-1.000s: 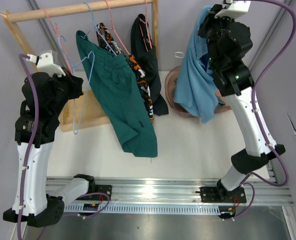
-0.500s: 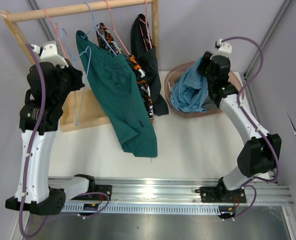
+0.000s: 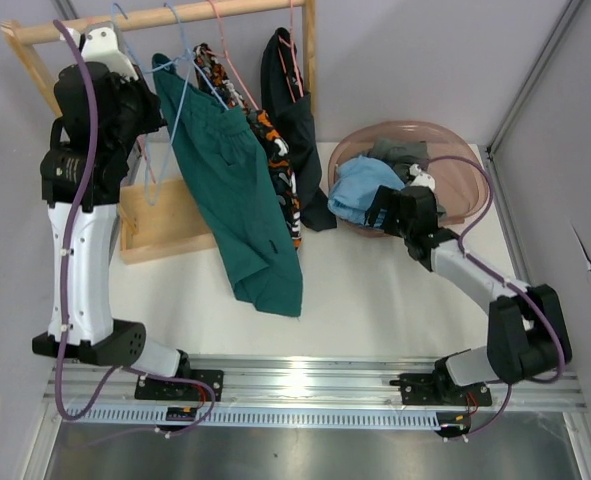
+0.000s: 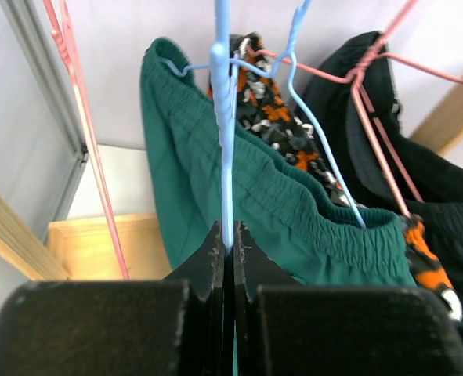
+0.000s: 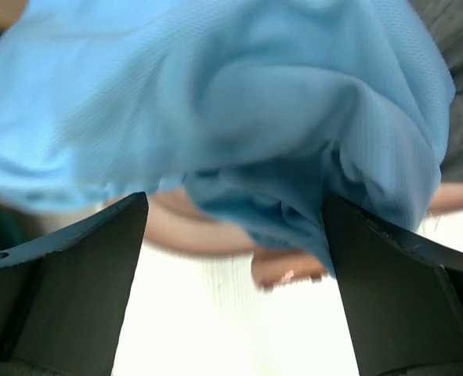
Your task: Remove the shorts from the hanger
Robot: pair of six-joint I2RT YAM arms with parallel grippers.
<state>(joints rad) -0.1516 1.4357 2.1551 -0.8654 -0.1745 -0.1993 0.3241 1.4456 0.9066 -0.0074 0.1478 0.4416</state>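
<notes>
- Right wrist view: right jaws stand wide open, nothing held. Light blue shorts (image 5: 215, 102) are bunched just beyond them.
- Top view: those shorts lie in the basket (image 3: 445, 140) beside the grey shorts (image 3: 400, 152), partly over the near rim. Back the right arm straight out so it doesn't drag cloth onto the table (image 3: 375, 290).
- Left jaws are closed on a blue hanger (image 4: 225, 157) wire up at the rail (image 3: 175, 17). Can't tell if it's the one carrying the teal shorts (image 4: 294, 211).
- Teal shorts hang nearest that grip and are probably next. Hold the hanger steady, take the waistband at one end, slide it off sideways.
- Patterned shorts (image 4: 270, 102) and black shorts (image 4: 372, 133) hang right behind. They could snag, or the pink hangers (image 4: 90, 157) could swing.
</notes>
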